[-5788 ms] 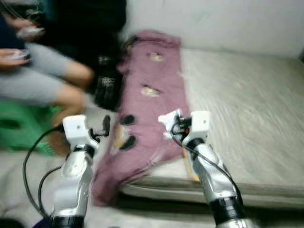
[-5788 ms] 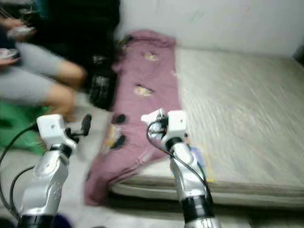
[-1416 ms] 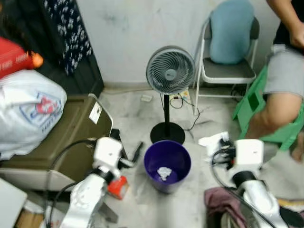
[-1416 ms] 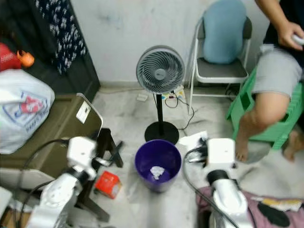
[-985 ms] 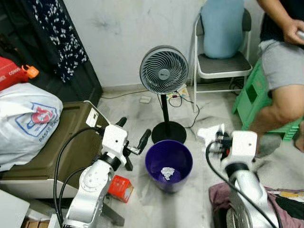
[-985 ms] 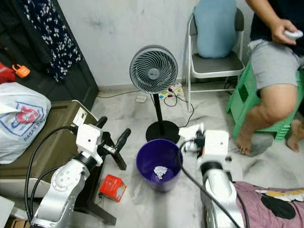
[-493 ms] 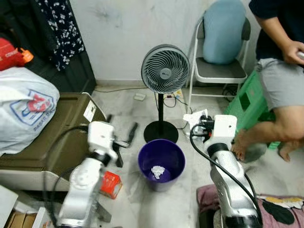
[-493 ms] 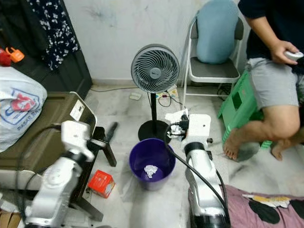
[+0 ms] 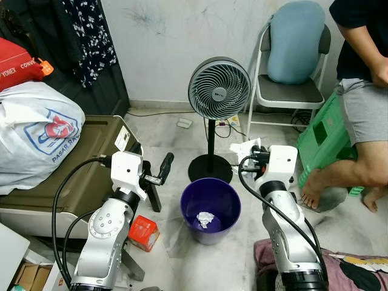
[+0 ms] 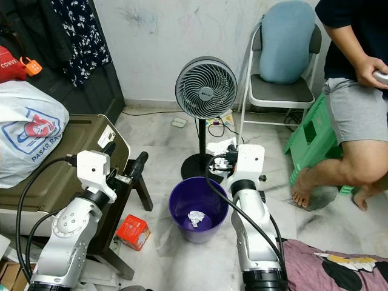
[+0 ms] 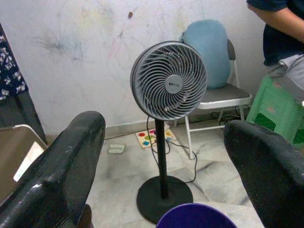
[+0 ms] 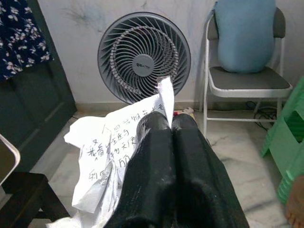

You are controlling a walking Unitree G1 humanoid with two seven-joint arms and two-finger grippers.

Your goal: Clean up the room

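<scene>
While the right claw (image 9: 254, 153) pinches a crumpled sheet of paper (image 12: 107, 147) between its shut fingers, the purple bin (image 9: 210, 209) stands on the floor below it and a little toward the robot's left, between the two arms. That offset is what the coming move turns on: the paper hangs beside the bin's far right rim, close to the base of the standing fan (image 9: 219, 90), not squarely over the opening, so by my reading the right arm needs to shift inward toward the left and somewhat nearer the robot before letting go. The right wrist view shows the sheet bunched on one side of the fingers, written lines facing the camera, its loose bulk drooping downward, so it should fall fairly straight once released. One wad of white paper (image 9: 206, 219) already lies at the bottom of the bin. The left claw (image 9: 154, 174) holds nothing, its two black fingers spread wide, hovering level with the bin's left rim and pointing at the fan; it is about as close to the bin as the right one but has no part in this drop. A small red box (image 9: 142, 232) lies on the floor just beside the left arm, likely a later pickup.
</scene>
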